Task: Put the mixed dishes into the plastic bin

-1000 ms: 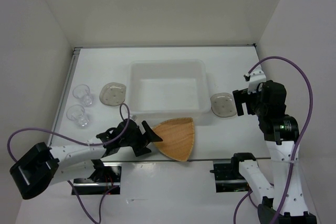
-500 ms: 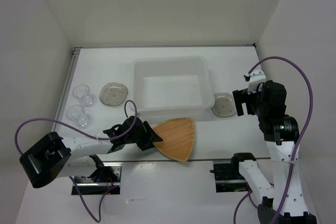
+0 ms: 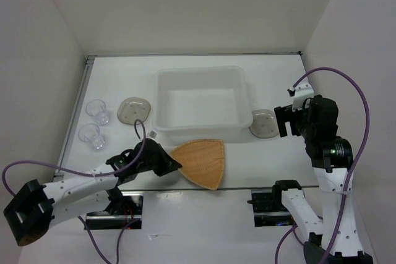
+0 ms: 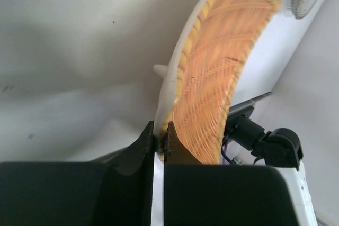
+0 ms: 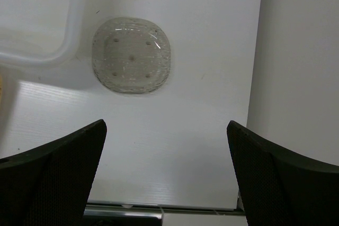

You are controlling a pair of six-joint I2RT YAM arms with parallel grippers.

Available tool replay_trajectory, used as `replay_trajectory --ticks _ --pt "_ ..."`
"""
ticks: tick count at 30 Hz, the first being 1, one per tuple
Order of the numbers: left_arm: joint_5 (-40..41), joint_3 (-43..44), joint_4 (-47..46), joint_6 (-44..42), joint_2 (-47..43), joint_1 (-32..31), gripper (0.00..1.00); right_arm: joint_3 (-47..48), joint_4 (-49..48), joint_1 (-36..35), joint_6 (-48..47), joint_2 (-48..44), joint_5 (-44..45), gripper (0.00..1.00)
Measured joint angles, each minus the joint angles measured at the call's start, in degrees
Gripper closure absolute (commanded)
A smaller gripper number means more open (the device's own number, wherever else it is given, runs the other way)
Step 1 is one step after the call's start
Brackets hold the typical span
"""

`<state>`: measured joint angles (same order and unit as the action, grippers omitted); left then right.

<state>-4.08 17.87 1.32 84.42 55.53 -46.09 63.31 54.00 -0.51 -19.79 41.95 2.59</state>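
left gripper [image 3: 172, 164] is clamped on the tan woven plate [image 3: 201, 162] - wrist view shows the fingers [image 4: 144, 144] nearly together, with only the plate's [image 4: 212, 78] thin rim pinched between them. the grip is on the plate's left corner. from there the plate's long axis runs rightward, roughly parallel to the near wall of the plastic bin [image 3: 244, 100], and its broad end points right. in the wrist view it stands tilted on edge, woven face to the right and pale underside to the left. the plate sits just on the near side of the bin, outside it; can't tell whether its far corner touches the bin wall. right gripper [image 3: 284, 120] is spread wide with nothing between its fingers [image 5: 63, 157], hanging over the table [image 3: 278, 85] right of the bin. the right saucer [image 5: 131, 55] lies flat below and ahead of it, tight against the bin's near right corner. the left saucer [image 3: 133, 110] lies flat just left of the bin. the far cup [image 3: 96, 110] and near cup [image 3: 91, 135] stand further left - near each other, apart from the saucer.
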Motion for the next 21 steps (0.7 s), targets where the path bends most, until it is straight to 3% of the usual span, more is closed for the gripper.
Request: replay_trajectory --ticks 8,11,15,21 --pt "1.7 4.5 21.0 1.2 -22.4 0.0 1.00 0.0 0.0 0.0 0.0 -1.1 0.1 0.01" --pt "-1.1 7.6 23.8 1.4 -26.6 0.0 1.00 -0.2 -0.1 0.0 0.0 -1.5 0.3 0.01" --pt "-7.7 13.8 25.7 -1.6 -22.6 0.0 1.00 -0.4 -0.1 0.0 0.0 -1.7 0.5 0.01" --pt "-13.5 34.0 31.1 -13.0 -5.0 0.3 1.00 -0.6 -0.2 0.0 0.0 -2.0 0.7 0.01"
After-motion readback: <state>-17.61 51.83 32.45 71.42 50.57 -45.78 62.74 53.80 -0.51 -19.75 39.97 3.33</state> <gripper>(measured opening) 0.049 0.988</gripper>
